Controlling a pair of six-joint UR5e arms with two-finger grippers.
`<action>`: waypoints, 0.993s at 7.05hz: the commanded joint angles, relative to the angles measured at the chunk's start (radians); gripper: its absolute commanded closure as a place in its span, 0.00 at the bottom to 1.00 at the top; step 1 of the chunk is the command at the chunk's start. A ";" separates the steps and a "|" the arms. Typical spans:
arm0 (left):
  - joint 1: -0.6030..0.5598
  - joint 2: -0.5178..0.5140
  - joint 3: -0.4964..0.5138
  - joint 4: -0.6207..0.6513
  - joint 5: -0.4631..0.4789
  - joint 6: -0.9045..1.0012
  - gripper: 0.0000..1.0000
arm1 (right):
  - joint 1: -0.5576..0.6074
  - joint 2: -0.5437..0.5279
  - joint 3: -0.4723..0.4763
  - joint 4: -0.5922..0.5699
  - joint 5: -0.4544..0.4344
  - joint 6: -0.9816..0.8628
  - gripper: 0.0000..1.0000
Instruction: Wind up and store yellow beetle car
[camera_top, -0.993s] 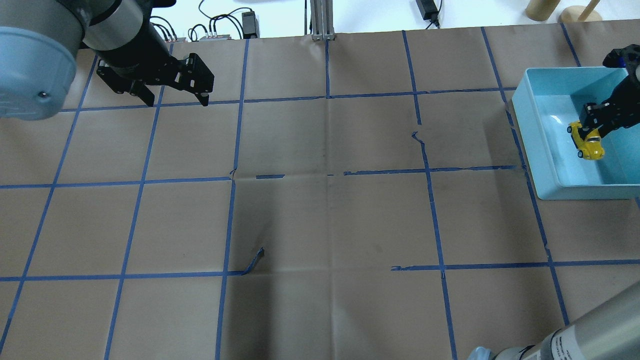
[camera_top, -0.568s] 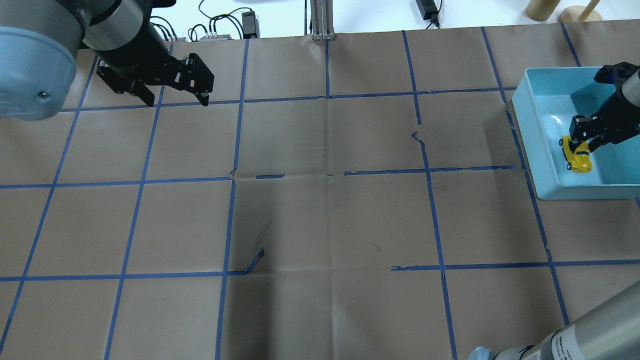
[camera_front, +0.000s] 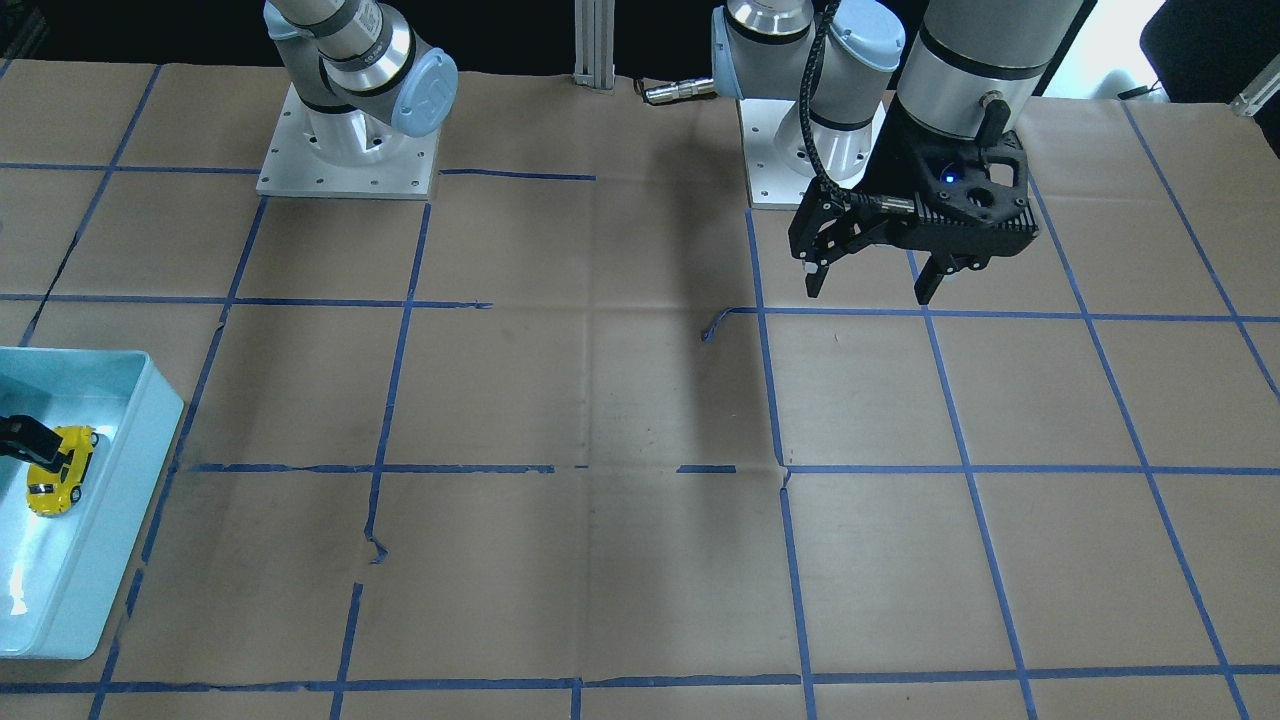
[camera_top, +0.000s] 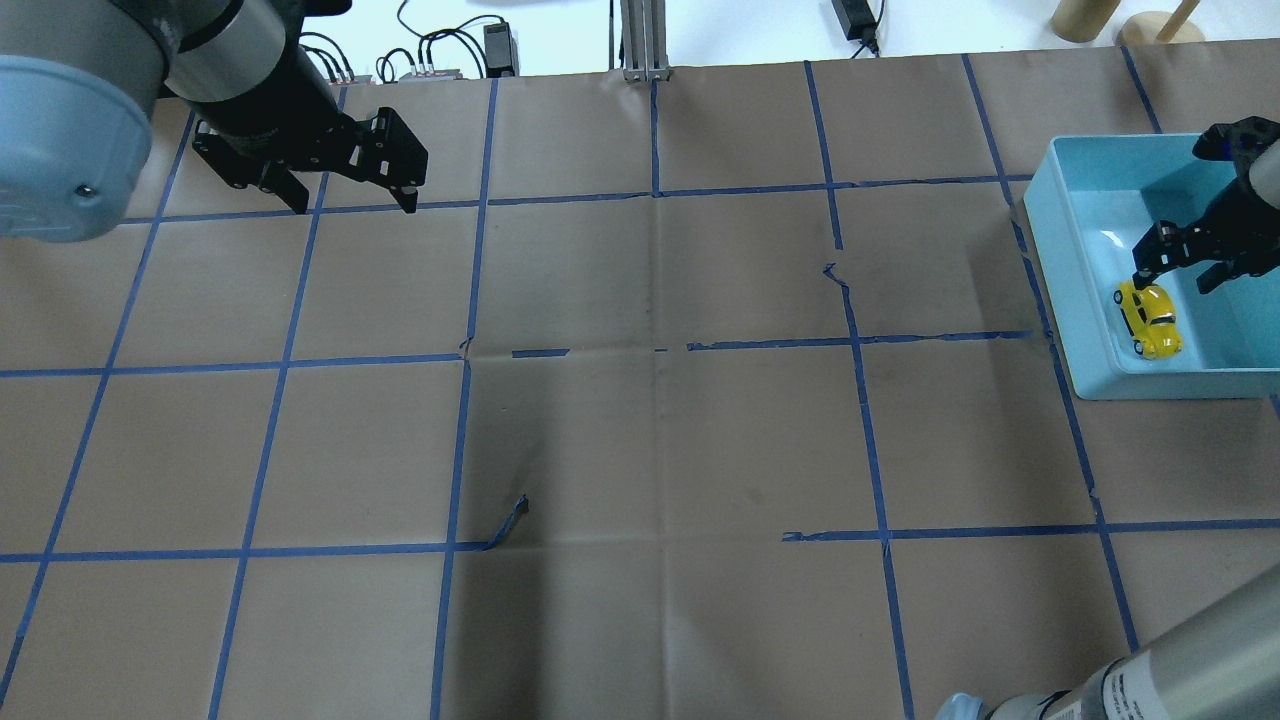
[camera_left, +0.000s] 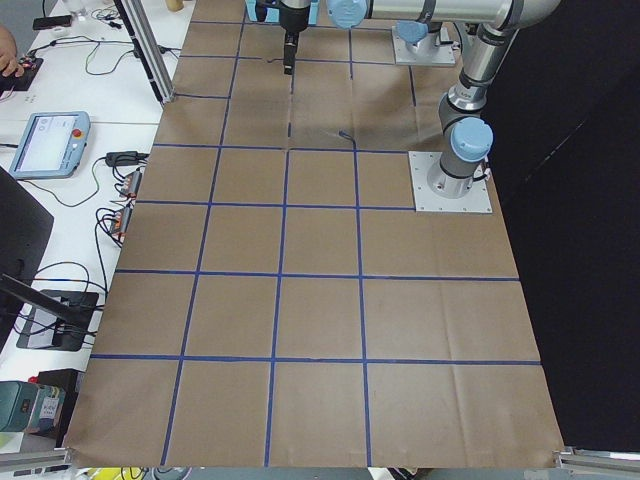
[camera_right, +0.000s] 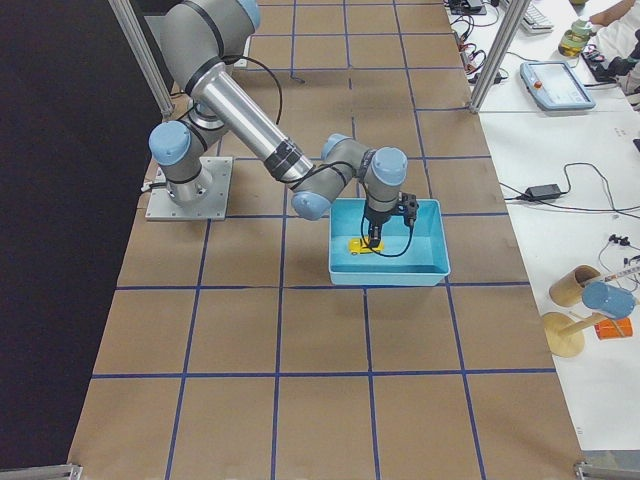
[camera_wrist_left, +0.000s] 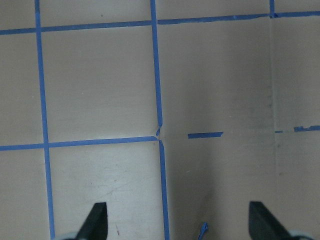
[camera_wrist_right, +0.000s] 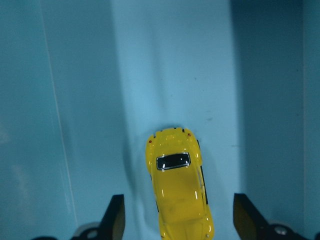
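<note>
The yellow car (camera_top: 1148, 320) sits in the bin (camera_top: 1160, 383).
Above it the right gripper (camera_top: 1172, 282) gapes wide; far from the bin, the left gripper (camera_top: 355, 205) does too.

Desk (camera_top: 640, 450) is wrapped in creased brown paper with a blue tape grid (camera_top: 467, 280) on it. The tape's gappy in spots, and one loose end (camera_top: 508, 522) curls up. A light-blue bin (camera_top: 1180, 384) sits by the edge on the robot's right. Two arm base plates (camera_front: 345, 172) are fixed along the robot's side.
</note>
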 joint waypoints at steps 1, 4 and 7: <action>-0.002 -0.002 0.002 0.000 0.001 0.000 0.01 | 0.000 -0.041 -0.017 0.034 0.002 0.011 0.00; 0.000 -0.004 0.002 0.000 -0.001 0.000 0.01 | 0.117 -0.093 -0.280 0.413 0.015 0.081 0.00; 0.000 0.001 0.004 0.000 -0.001 0.000 0.01 | 0.297 -0.242 -0.310 0.546 0.018 0.348 0.00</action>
